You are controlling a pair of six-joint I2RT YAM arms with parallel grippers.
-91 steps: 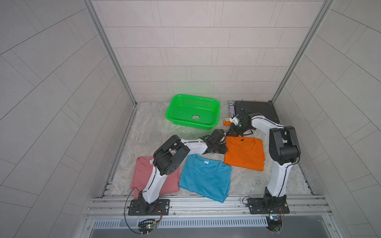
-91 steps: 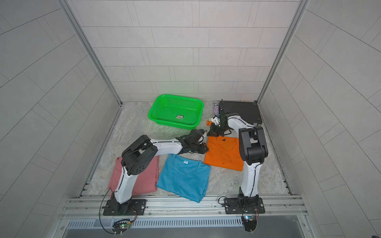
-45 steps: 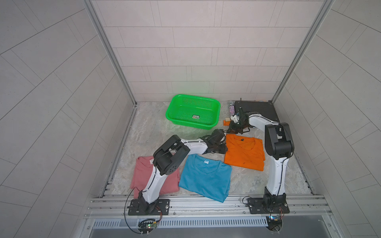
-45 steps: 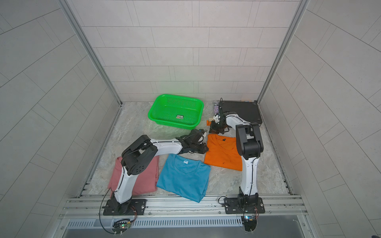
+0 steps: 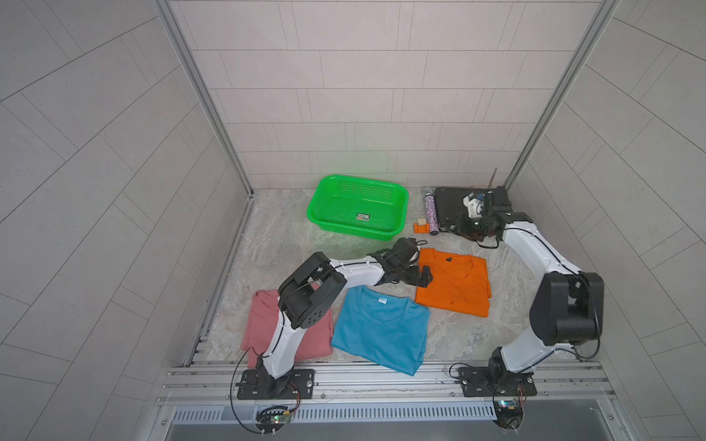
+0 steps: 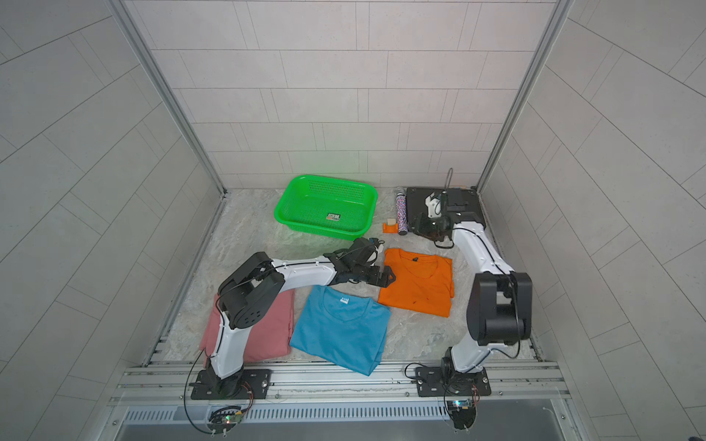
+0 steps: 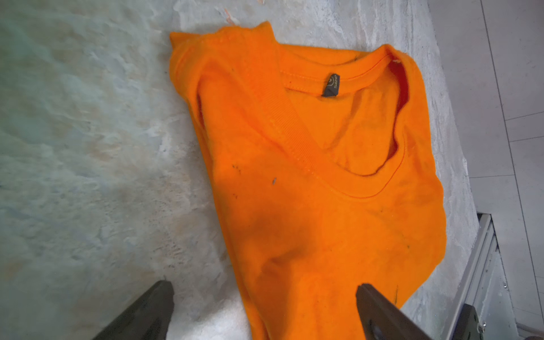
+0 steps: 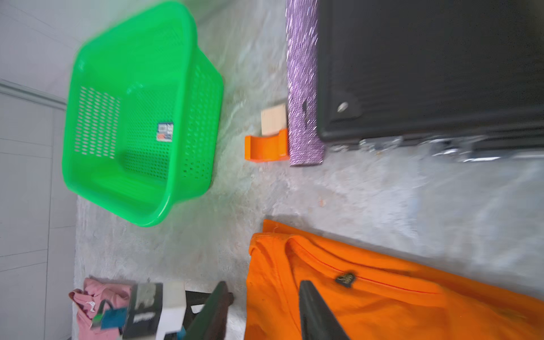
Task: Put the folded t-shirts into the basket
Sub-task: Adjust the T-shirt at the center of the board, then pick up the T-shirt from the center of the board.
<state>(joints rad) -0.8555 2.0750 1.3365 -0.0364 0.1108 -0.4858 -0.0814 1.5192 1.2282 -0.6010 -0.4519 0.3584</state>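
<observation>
left gripper (image 7: 263,287), wide apart and empty, straddles the left edge of the flat rib-collared orange t-shirt (image 7: 309,176); right gripper (image 8: 264,284) half-spread, empty.

The orange t-shirt (image 7: 323,220) is soft matt knit cloth, its collar ribbed, flecked with dark specks. The blue t-shirt (image 5: 382,332) and pink t-shirt (image 5: 259,328) look the same dull jersey. At twelve o'clock the basket (image 5: 351,230) is glossy moulded plastic. Toward two o'clock, the black case (image 8: 426,67) is matt and finely ribbed, the purple roll (image 8: 303,73) beside it glittery. The tabletop (image 7: 88,147) looks like rough mottled stone.
</observation>
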